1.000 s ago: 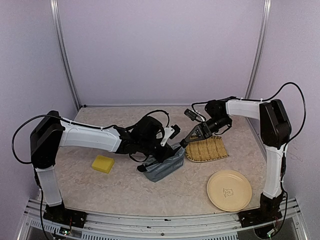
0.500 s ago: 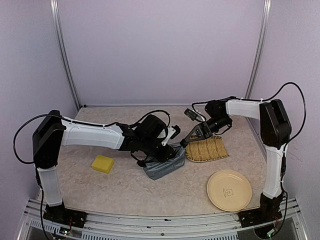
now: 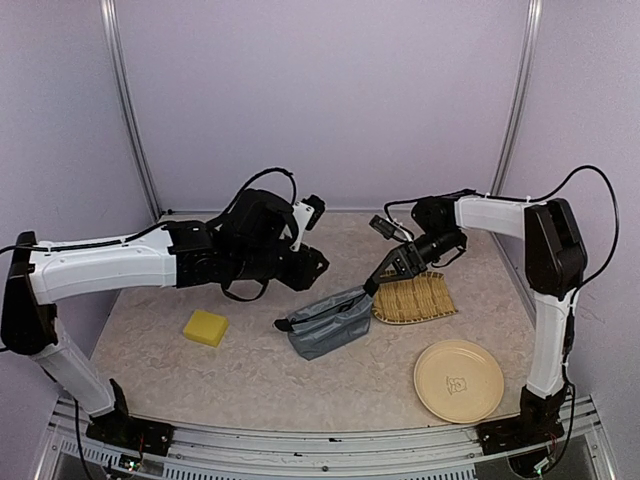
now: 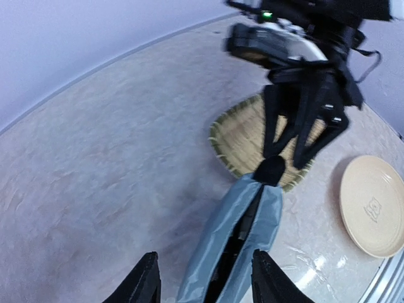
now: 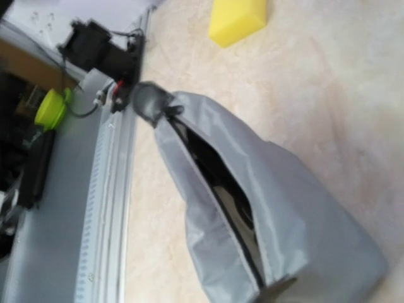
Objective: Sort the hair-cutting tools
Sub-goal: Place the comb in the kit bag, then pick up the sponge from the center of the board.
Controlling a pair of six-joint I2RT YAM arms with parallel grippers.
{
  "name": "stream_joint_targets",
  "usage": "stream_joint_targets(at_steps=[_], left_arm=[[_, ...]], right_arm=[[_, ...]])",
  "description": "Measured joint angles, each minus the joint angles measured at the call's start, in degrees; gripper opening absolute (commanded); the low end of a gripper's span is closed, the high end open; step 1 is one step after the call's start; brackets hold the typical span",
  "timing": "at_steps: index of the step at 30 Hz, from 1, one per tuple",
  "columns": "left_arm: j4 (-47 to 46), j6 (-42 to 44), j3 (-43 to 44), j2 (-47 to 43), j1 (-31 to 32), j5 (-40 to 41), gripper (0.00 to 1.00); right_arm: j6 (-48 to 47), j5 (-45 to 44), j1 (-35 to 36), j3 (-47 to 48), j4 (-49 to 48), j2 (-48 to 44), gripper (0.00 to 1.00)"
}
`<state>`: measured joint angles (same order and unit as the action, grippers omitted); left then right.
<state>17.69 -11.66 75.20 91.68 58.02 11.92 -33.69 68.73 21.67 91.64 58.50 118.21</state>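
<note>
Mid-table, pouch (image 3: 335,325) long axis left-right; right hand (image 3: 371,288) releases right end.

The left gripper (image 3: 315,265) has come up off the grey-blue pouch (image 3: 330,322) and pulled back toward the far left. It now hangs in the air with its fingers apart and nothing in them. The pouch was half hidden under the arm and now shows whole, its long mouth open.
</note>
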Motion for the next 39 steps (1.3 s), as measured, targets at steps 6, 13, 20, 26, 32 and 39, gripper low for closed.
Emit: stream_joint_targets(at_steps=[6,13,20,26,32,39], left_arm=[[6.49,-12.98,-11.47,-9.11,-6.64,7.45,0.52],[11.41,-25.51,-28.59,-23.04,-19.67,7.34,0.57],[9.73,-26.62,-35.01,-24.22,-34.51,0.39,0.54],[8.31,-23.65,-35.71,-18.03,-38.07,-5.62,0.48],[6.03,-21.4,-35.8,-13.14,-38.12,-8.96,0.33],[4.22,-20.37,-35.78,-11.26,-38.05,-11.34,0.02]], right_arm=[[0.94,-6.99,0.0,-1.38,-1.66,-5.42,0.59],[2.58,-17.33,0.0,-2.69,-5.2,-12.96,1.0],[3.76,-25.33,0.0,-6.12,-9.73,-16.41,1.0],[4.92,-33.14,0.0,-10.38,-14.62,-18.08,1.0],[5.31,-38.05,0.0,-11.82,-18.38,-20.26,1.0],[5.62,-39.91,-0.11,-12.35,-21.14,-21.92,1.0]])
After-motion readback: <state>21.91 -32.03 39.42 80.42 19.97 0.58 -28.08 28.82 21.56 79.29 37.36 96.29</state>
